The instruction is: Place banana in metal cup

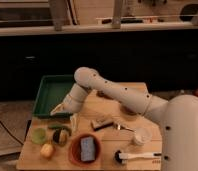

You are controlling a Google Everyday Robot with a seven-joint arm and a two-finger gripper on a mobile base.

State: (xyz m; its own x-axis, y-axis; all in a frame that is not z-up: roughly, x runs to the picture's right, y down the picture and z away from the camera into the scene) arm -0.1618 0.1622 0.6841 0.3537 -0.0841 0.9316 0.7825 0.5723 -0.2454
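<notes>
Gripper [73, 120] above metal cup [60, 136] (banana [57, 109] higher up)

Take the red bowl [84, 149] at the desk's [107, 102] near edge as your landmark. Left of it sits the metal cup [60, 136]; farther left, the green cup [39, 135]. The claw [73, 121] hangs just behind the bowl, and behind that lies the tray [53, 94].
</notes>
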